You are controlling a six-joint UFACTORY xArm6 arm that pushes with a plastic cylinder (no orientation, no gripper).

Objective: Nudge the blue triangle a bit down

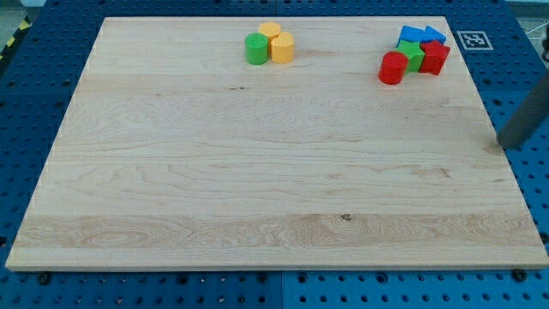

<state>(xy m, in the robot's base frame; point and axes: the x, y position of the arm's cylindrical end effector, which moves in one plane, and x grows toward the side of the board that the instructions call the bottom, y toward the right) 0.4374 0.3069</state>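
The blue triangle (434, 35) lies at the top right of the board, at the upper right of a tight cluster. Touching it on the left is a second blue block (412, 35) whose shape I cannot make out. Below them sit a green block (413, 55), a red block (435, 59) and a red cylinder (393, 68). My tip (504, 144) is moving at the board's right edge, well below and to the right of the cluster, touching no block.
A green cylinder (256, 49) and two yellow blocks (269, 33) (282, 48) are grouped at the top middle. The wooden board (257, 172) lies on a blue pegboard table. A marker tag (472, 39) sits off the top right corner.
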